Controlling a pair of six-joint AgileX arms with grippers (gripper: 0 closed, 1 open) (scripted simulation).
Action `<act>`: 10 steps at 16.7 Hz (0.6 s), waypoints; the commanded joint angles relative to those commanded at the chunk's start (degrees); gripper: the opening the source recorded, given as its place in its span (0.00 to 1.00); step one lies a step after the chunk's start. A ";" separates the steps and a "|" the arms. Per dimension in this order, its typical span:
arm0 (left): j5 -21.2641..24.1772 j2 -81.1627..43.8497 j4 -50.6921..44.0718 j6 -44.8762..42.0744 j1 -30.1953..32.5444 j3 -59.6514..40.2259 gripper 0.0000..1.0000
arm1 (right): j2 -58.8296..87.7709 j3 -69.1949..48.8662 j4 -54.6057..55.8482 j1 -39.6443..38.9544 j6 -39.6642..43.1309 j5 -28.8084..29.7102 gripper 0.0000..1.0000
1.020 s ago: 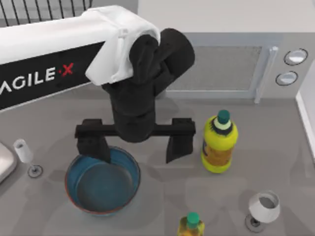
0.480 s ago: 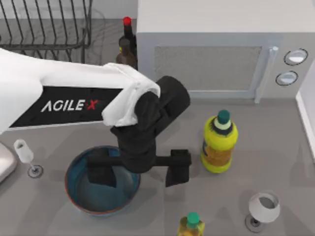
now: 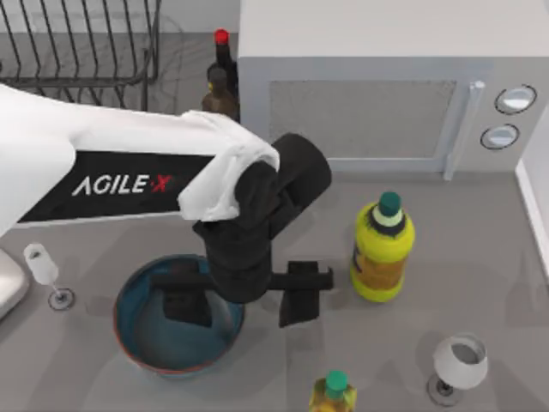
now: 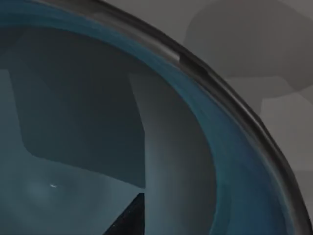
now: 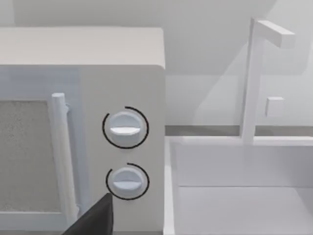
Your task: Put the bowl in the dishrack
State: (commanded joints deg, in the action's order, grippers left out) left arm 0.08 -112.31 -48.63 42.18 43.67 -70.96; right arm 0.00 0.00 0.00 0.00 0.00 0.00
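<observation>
The bowl [image 3: 154, 343], teal inside with a reddish-brown rim, sits on the table at the front left. My left gripper [image 3: 244, 300] hangs low over its right rim and is open. One finger [image 3: 189, 302] is inside the bowl and the other [image 3: 300, 296] is outside it, so they straddle the rim. In the left wrist view the bowl's teal wall [image 4: 195, 122] is very close. The black wire dishrack [image 3: 77, 51] stands at the back left. A dark fingertip [image 5: 93, 220] of my right gripper shows in the right wrist view, facing the microwave's knobs.
A grey microwave [image 3: 377, 86] stands at the back, with dark bottles [image 3: 221, 77] beside it. A yellow bottle [image 3: 382, 249] stands right of the gripper and another bottle [image 3: 333, 395] at the front. Wine glasses stand at front right [image 3: 459, 365] and left [image 3: 45, 270].
The left arm has swung forward and down to the bowl, uncovering the dishrack. One finger went into the bowl, and the fingers have drawn closer together across the right rim.
</observation>
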 joint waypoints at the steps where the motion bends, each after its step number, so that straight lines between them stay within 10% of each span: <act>1: 0.00 0.00 0.00 0.00 0.00 0.00 0.55 | 0.00 0.00 0.00 0.00 0.00 0.00 1.00; 8: 0.00 0.00 0.00 0.00 0.00 0.00 0.02 | 0.00 0.00 0.00 0.00 0.00 0.00 1.00; 10: 0.00 0.00 0.00 0.00 0.00 0.00 0.00 | 0.00 0.00 0.00 0.00 0.00 0.00 1.00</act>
State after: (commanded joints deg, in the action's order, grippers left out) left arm 0.08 -112.31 -48.63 42.18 43.67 -70.96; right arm 0.00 0.00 0.00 0.00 0.00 0.00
